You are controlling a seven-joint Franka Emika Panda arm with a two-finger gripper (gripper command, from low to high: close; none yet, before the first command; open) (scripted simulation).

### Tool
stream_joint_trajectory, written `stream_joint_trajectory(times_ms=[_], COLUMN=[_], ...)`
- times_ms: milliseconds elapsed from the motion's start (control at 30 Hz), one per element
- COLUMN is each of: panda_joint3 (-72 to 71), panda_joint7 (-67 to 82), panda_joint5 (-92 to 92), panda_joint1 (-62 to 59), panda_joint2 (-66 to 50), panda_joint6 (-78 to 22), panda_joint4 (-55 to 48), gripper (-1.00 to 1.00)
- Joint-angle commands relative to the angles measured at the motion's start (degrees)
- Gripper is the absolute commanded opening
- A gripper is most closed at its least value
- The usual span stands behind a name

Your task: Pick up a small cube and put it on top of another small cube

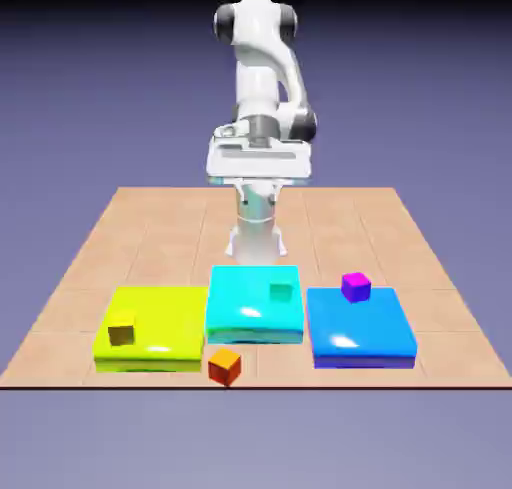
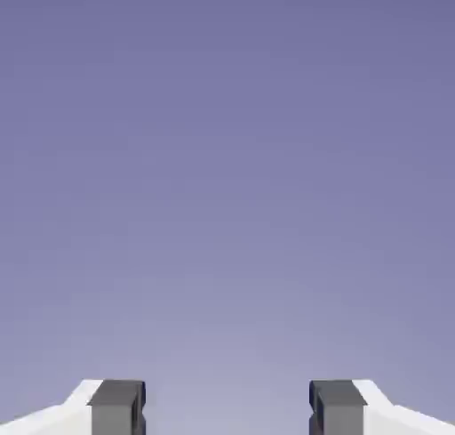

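Note:
The small orange cube (image 1: pixel 225 365) rests on the table near the front edge, just before the gap between the yellow and cyan slabs. The small purple cube (image 1: pixel 355 286) sits on the back edge of the blue slab (image 1: pixel 360 332). My gripper (image 1: pixel 258 165) hangs high above the table's far side, well behind and above both cubes. In the hand view the gripper (image 2: pixel 227 411) is open: its two grey fingertips (image 2: pixel 117 406) stand wide apart with only the plain backdrop between them. Neither cube shows in the hand view.
A yellow slab (image 1: pixel 165 322) at the exterior view's left carries an olive-brown cube (image 1: pixel 122 329). A cyan slab (image 1: pixel 245 307) in the middle carries a teal cube (image 1: pixel 280 291). The three slabs lie in a row near the tiled table's front edge.

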State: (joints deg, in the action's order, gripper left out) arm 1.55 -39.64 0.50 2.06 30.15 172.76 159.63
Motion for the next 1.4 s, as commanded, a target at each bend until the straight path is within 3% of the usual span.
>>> stream_joint_trajectory(times_ms=[0,867,1100,1133,1367], panda_joint3=[1.3,34.7,27.9,27.9,31.6], panda_joint7=[2.3,63.1,67.5,67.5,63.5], panda_joint5=[0.4,11.2,17.3,17.3,9.2], panda_joint1=[1.1,30.8,24.7,24.7,31.5], panda_joint2=[-2.1,-56.1,-65.6,-65.6,-53.1], panda_joint6=[-1.0,-28.0,-20.6,-20.6,-29.1], panda_joint4=[-1.1,-30.8,-32.4,-32.4,-29.0], gripper=[0.00,0.00,0.00,-1.00,-1.00])
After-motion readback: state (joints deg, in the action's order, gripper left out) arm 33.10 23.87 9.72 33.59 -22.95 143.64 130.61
